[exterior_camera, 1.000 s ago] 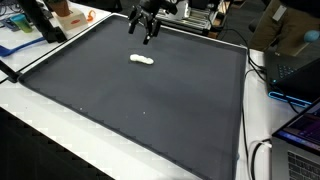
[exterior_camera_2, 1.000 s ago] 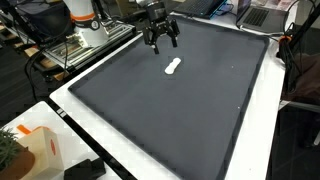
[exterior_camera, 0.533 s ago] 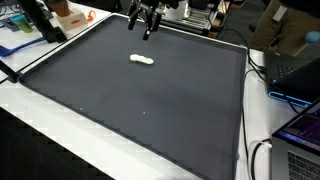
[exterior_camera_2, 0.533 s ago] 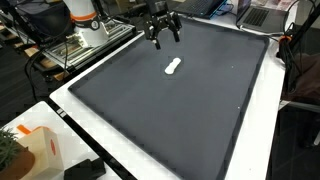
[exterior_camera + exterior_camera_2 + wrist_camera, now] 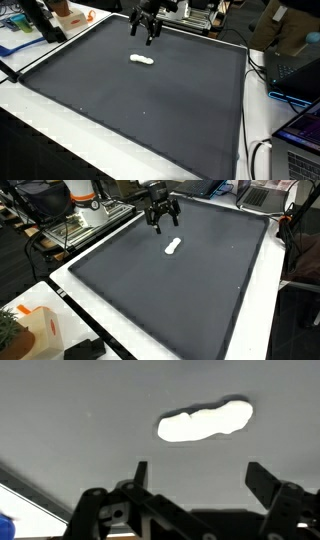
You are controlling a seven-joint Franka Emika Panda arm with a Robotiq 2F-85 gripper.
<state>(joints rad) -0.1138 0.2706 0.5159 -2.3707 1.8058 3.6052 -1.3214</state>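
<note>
A small white elongated lump (image 5: 142, 60) (image 5: 173, 247) lies on the dark grey mat (image 5: 150, 110) (image 5: 190, 290), towards its far end. My gripper (image 5: 143, 31) (image 5: 162, 219) hangs in the air above the mat's far edge, a short way beyond the lump and apart from it. Its jaws stand wide open with nothing between them. In the wrist view the white lump (image 5: 205, 422) shows ahead of the gripper (image 5: 200, 478), beyond the two black fingertips (image 5: 139, 472), and only bare mat lies between them.
White table edges (image 5: 60, 120) frame the mat. An orange-and-white object (image 5: 38, 328) and a plant sit at a near corner. Laptops and cables (image 5: 295, 110) crowd one side. Boxes and equipment (image 5: 195, 15) stand behind the arm.
The gripper rose slightly and came back down to about where it was. The white lump has not moved and the jaws stayed open.
</note>
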